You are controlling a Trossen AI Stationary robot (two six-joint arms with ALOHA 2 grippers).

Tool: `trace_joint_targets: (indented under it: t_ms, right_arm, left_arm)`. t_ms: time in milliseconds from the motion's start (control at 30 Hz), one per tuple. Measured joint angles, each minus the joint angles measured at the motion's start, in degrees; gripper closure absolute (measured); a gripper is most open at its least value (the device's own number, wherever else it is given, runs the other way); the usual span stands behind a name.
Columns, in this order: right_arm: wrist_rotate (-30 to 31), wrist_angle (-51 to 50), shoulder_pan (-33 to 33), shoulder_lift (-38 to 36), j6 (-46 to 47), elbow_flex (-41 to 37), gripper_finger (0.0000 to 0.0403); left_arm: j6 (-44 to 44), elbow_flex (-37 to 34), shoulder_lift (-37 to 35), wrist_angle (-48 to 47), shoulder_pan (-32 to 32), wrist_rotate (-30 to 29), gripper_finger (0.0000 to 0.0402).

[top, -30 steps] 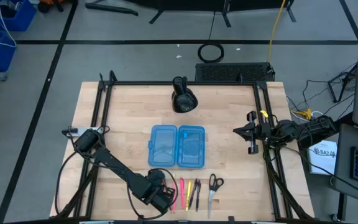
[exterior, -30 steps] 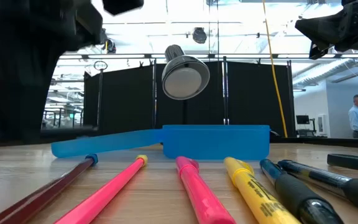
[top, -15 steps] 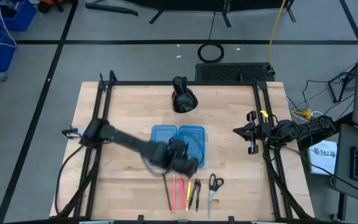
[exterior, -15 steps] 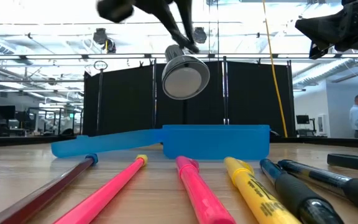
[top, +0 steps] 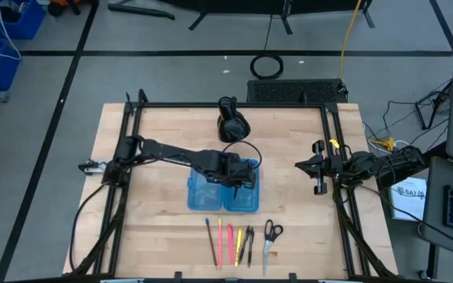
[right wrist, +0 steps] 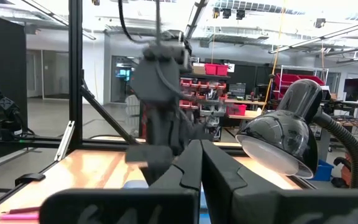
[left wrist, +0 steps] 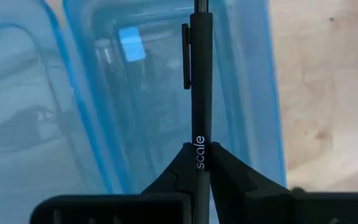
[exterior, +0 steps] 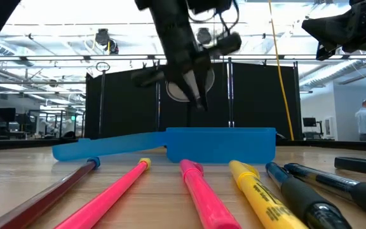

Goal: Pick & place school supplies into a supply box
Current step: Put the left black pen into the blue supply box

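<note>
Left wrist view: left gripper (left wrist: 201, 163) clenched on a black pen (left wrist: 201, 81), hanging over the right half of the open blue supply box (left wrist: 129, 112). Risk: pen tilted when let go, so it catches the box wall and bounces onto the table. Remaining pens (top: 230, 242) and scissors (top: 270, 236) lie near the table's front edge. Right gripper (top: 318, 167) waits at the right side, fingers pressed together, empty.

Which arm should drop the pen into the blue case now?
Left. The left gripper is shut on the black pen directly above the supply box; the right gripper waits at the table's right edge.
</note>
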Motion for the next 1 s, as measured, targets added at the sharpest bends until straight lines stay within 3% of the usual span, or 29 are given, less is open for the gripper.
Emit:
trace_joint_targets:
  t_ms: [400,1000]
  right_arm:
    - [0.0,0.5,0.0,0.0,0.0,0.0,0.0403]
    - [0.0,0.5,0.0,0.1,0.0,0.0,0.0403]
  left_arm:
    - [-0.3,-3.8,0.0,3.6,1.5,1.8,0.0375]
    - [-0.3,-3.9,6.4,4.8,1.4,4.4,0.0363]
